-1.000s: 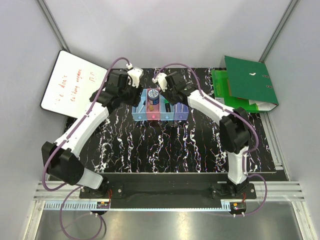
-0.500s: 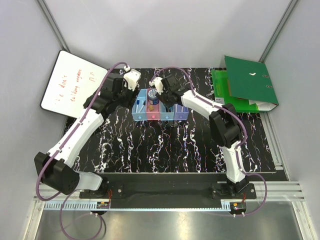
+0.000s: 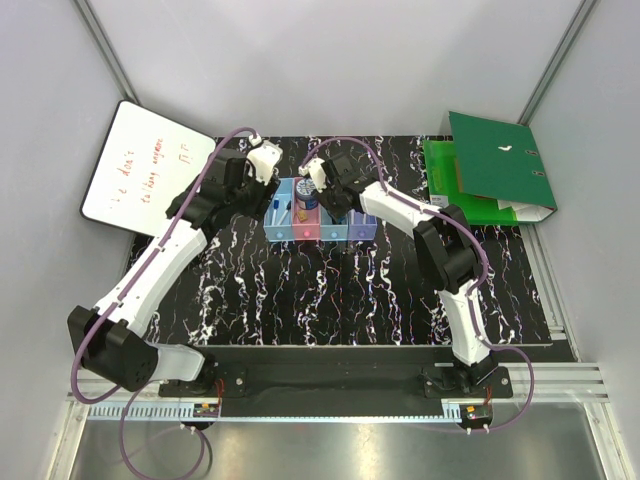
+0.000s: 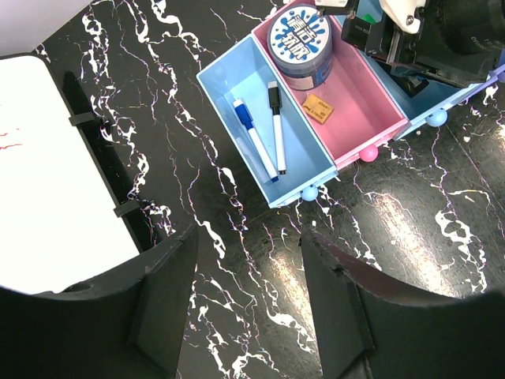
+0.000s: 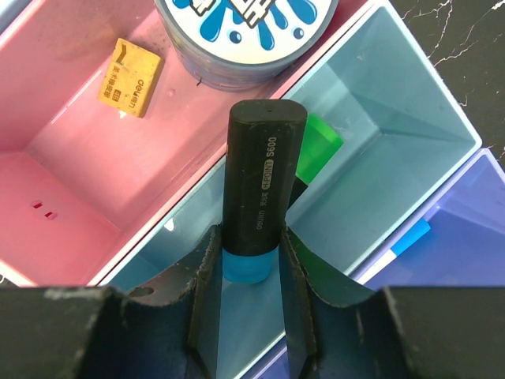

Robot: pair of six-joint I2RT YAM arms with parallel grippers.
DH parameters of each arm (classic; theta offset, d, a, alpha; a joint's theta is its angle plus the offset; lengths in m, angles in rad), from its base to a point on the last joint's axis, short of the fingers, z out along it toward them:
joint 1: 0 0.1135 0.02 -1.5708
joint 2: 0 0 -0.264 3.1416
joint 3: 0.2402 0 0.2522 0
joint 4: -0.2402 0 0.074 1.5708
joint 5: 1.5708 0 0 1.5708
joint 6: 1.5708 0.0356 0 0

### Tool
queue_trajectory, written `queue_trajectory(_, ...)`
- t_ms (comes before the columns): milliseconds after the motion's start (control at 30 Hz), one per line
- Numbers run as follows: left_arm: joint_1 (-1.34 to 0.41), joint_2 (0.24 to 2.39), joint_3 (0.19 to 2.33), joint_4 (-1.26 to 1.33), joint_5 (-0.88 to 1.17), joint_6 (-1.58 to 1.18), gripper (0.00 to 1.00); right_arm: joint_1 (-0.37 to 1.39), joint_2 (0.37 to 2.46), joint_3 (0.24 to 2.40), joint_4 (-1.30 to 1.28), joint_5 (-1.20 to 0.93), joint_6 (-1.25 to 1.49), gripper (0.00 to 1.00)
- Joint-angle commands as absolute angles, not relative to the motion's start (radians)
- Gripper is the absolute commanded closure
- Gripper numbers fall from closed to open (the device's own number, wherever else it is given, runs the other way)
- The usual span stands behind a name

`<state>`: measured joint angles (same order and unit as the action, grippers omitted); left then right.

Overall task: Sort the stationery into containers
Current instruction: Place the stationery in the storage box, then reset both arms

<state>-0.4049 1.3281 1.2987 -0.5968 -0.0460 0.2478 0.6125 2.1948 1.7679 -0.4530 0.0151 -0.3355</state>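
Note:
The containers (image 3: 283, 233) are a row of joined bins at the back of the mat: light blue (image 4: 304, 162), pink (image 5: 75, 170), blue (image 5: 394, 126) and purple (image 5: 465, 237). My right gripper (image 5: 251, 241) is shut on a black marker with a blue end (image 5: 259, 170), held over the blue bin, where a green marker (image 5: 322, 142) lies. The round blue tub (image 4: 298, 46) and a small yellow piece (image 4: 318, 105) are in the pink bin. Two white markers (image 4: 256, 142) lie in the light blue bin. My left gripper (image 4: 248, 264) is open and empty, over the mat to the left of the light blue bin.
A white whiteboard (image 3: 145, 175) with red writing lies at the left edge of the mat, close to my left gripper. A large green binder (image 3: 495, 165) lies at the back right. A white marker with a blue cap (image 5: 406, 237) lies in the purple bin.
My right gripper has moved down with the black marker. My left arm has drawn back a little to the left.

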Motion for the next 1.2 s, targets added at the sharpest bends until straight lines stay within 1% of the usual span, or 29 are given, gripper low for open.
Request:
queue_trajectory(0,-0.41,1.295,1.296,-0.568,-0.052,0.261,0.4,0.612,2.168,1.786,-0.417,0.009,-0.324,0.68)
queue_trajectory(67,-0.41,1.295,1.296,-0.568,-0.049,0.261,0.4,0.611,2.149,1.779,-0.416,0.015,-0.325,0.62)
queue_trajectory(100,-0.41,1.295,1.298,-0.569,-0.048,0.261,0.4,0.612,2.142,1.77,-0.414,0.018,-0.327,0.54)
queue_trajectory(167,-0.41,1.293,1.299,-0.572,-0.044,0.259,0.4,0.612,2.125,1.763,-0.408,0.028,-0.328,0.48)
queue_trajectory(200,-0.41,1.292,1.301,-0.574,-0.043,0.259,0.4,0.611,2.118,1.752,-0.408,0.031,-0.336,0.43)
queue_trajectory(333,-0.41,1.29,1.301,-0.578,-0.04,0.258,0.4,0.612,2.094,1.729,-0.402,0.038,-0.341,0.41)
queue_trajectory(500,-0.41,1.281,1.301,-0.584,-0.04,0.258,0.39,0.612,2.049,1.735,-0.4,0.06,-0.337,0.41)
queue_trajectory(600,-0.41,1.27,1.308,-0.592,-0.044,0.256,0.39,0.612,1.999,1.746,-0.403,0.081,-0.334,0.37)
queue_trajectory(633,-0.41,1.261,1.313,-0.594,-0.049,0.25,0.31,0.612,1.967,1.75,-0.402,0.093,-0.331,0.33)
queue_trajectory(667,-0.41,1.258,1.318,-0.594,-0.052,0.249,0.28,0.612,1.95,1.753,-0.403,0.098,-0.333,0.3)
queue_trajectory(700,-0.41,1.247,1.321,-0.594,-0.06,0.247,0.2,0.611,1.931,1.753,-0.403,0.11,-0.336,0.27)
queue_trajectory(733,-0.41,1.244,1.327,-0.597,-0.063,0.245,0.18,0.611,1.898,1.756,-0.406,0.117,-0.348,0.2)
queue_trajectory(767,-0.411,1.24,1.33,-0.6,-0.072,0.245,0.14,0.615,1.881,1.761,-0.42,0.127,-0.356,0.16)
queue_trajectory(800,-0.41,1.232,1.333,-0.603,-0.077,0.244,0.11,0.617,1.853,1.767,-0.429,0.146,-0.363,0.1)
queue_trajectory(833,-0.41,1.229,1.338,-0.612,-0.081,0.244,0.02,0.617,1.839,1.779,-0.44,0.158,-0.376,0.0)
queue_trajectory(967,-0.41,1.194,1.342,-0.623,-0.118,0.229,0.01,0.624,1.772,1.79,-0.489,0.253,-0.394,0.0)
queue_trajectory(1100,-0.408,1.154,1.335,-0.629,-0.176,0.196,0.01,0.64,1.678,1.766,-0.489,0.447,-0.384,0.0)
queue_trajectory(1167,-0.408,1.146,1.331,-0.641,-0.224,0.172,0.01,0.641,1.642,1.738,-0.503,0.48,-0.37,0.0)
